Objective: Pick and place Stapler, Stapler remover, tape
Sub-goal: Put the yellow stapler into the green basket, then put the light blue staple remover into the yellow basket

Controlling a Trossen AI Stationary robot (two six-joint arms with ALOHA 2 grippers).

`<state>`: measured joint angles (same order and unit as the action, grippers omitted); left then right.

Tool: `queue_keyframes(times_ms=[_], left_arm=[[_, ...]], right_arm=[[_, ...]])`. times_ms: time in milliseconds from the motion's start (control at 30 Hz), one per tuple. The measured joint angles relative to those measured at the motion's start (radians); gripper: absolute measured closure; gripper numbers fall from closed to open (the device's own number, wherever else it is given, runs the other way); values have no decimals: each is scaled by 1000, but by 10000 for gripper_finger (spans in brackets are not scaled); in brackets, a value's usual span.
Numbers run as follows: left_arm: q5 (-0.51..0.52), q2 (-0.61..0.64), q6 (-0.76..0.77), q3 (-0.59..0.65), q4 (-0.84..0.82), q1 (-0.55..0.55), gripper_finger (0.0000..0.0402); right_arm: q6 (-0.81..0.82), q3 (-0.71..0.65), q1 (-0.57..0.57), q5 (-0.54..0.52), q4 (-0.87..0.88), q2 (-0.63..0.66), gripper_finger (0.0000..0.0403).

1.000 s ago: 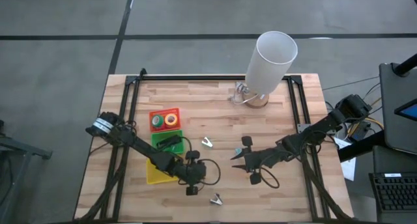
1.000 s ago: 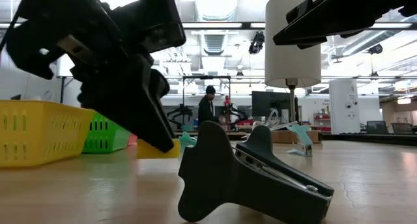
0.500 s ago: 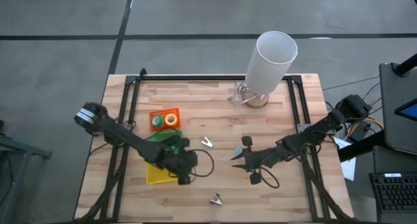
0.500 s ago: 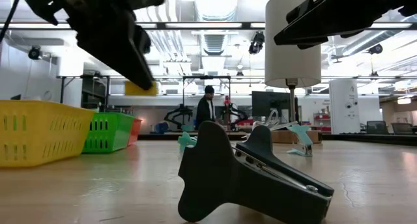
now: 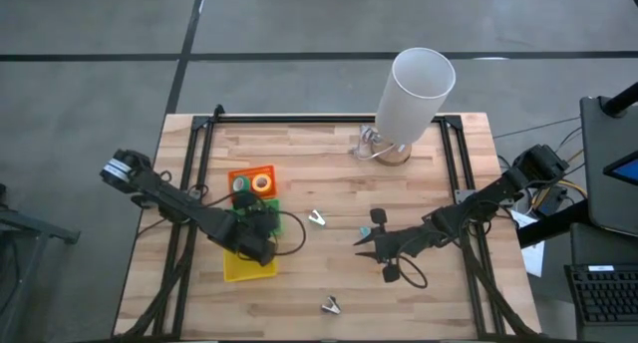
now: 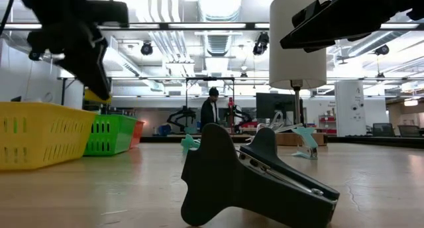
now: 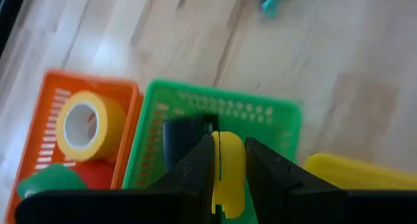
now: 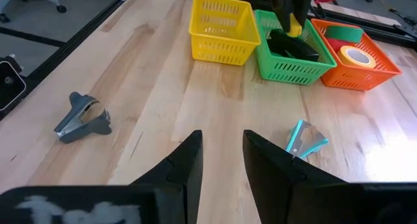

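Observation:
My left gripper [image 5: 257, 226] is shut on a yellow tape roll [image 7: 221, 175] and hangs above the green tray [image 7: 221, 101]. The black stapler [image 7: 182, 136] lies inside that tray. Another yellow roll [image 7: 85, 123] and a green roll [image 7: 49, 182] lie in the orange tray [image 7: 45, 77]. My right gripper [image 5: 364, 245] is open and hovers over the middle of the table, touching nothing. One grey staple remover [image 8: 81, 116] and one teal staple remover [image 8: 305, 139] lie on the wood. My left gripper pinches the yellow tape roll's rim [image 7: 220, 160] between its two fingers, the roll standing edge-on between them. The fingers come from above, slanting toward the right. The roll is lifted clear and hangs below the fingers [image 6: 98, 95], above the green tray.
A yellow tray [image 5: 244, 268] sits on the near side of the green one. A lamp with a white shade [image 5: 419, 89] stands at the far edge. Black frame rails [image 5: 194, 183] run along both table sides. Bare wood lies between the trays and my right gripper.
My left gripper has risen from near the table's middle and moved toward the left and far edges, carrying the yellow tape roll up off the wood. It now hangs over the green tray. My right arm has kept still.

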<state>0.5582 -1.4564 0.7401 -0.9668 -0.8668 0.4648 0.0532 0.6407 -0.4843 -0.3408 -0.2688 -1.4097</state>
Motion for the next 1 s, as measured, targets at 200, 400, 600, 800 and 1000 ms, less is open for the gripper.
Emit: queue_keyframes(times_ms=[200, 400, 600, 800, 1000], left_arm=[[0, -9, 135, 65, -2, 0, 322], [-10, -9, 230, 75, 11, 0, 312], [5, -9, 267, 70, 14, 0, 263], [58, -9, 259, 69, 21, 0, 198], [127, -9, 209, 29, 80, -1, 185]], right_arm=[[15, -2, -2, 0, -1, 0, 310], [17, -3, -2, 0, -3, 0, 317], [15, -3, -2, 0, -8, 0, 322], [16, -3, -1, 0, -7, 0, 321], [15, -3, -1, 0, -7, 0, 313]])
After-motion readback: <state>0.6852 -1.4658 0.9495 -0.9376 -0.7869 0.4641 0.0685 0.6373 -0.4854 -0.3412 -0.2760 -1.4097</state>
